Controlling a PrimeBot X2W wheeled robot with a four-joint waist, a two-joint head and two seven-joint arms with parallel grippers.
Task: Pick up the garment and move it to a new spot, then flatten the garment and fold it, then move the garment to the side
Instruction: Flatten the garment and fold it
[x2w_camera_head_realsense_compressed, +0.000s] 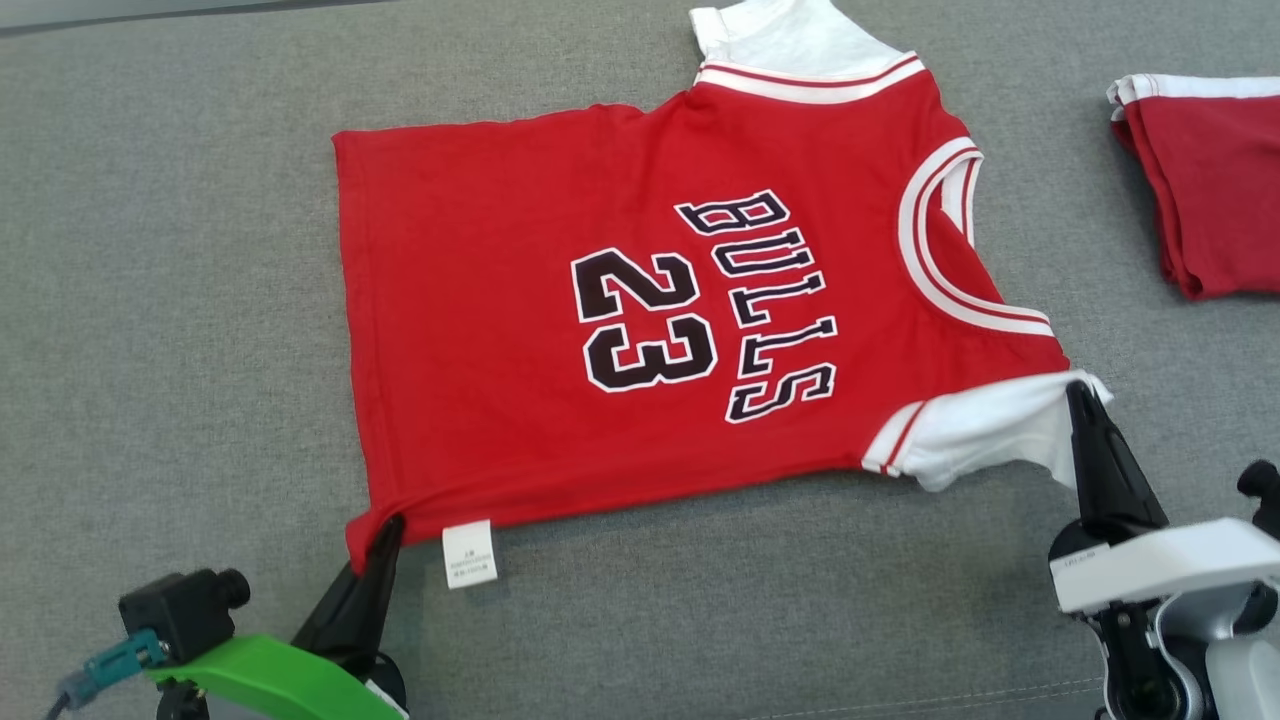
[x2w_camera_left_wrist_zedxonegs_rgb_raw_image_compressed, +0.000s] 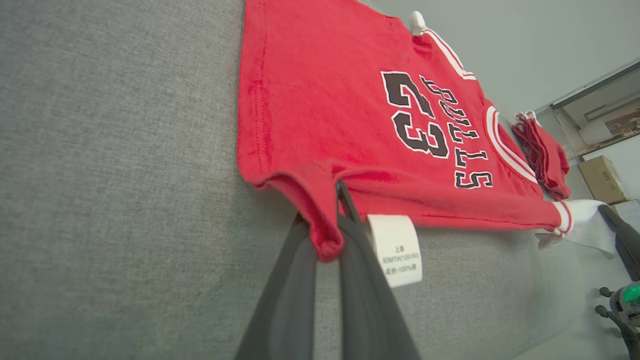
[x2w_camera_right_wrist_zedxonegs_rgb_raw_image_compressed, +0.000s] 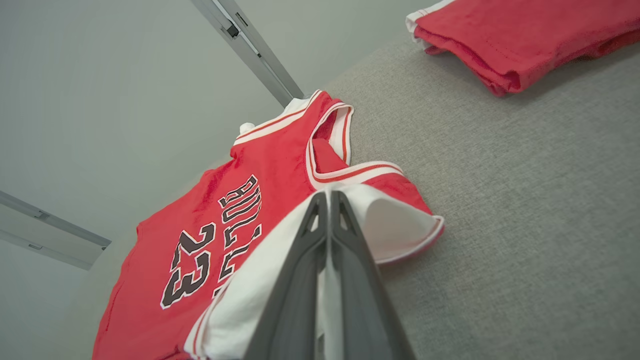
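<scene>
Head view: left gripper (x2w_camera_head_realsense_compressed: 393, 524) and right gripper (x2w_camera_head_realsense_compressed: 1078, 390) pinch red jersey (x2w_camera_head_realsense_compressed: 480, 300) on grey weave (x2w_camera_head_realsense_compressed: 150, 300).

A folded red garment (x2w_camera_head_realsense_compressed: 1210, 190) with white trim lies on the grey fabric surface (x2w_camera_head_realsense_compressed: 180, 300) at about two o'clock. Further out that way, a cardboard box (x2w_camera_left_wrist_zedxonegs_rgb_raw_image_compressed: 602, 177) stands by a pale wall (x2w_camera_right_wrist_zedxonegs_rgb_raw_image_compressed: 100, 100).
</scene>
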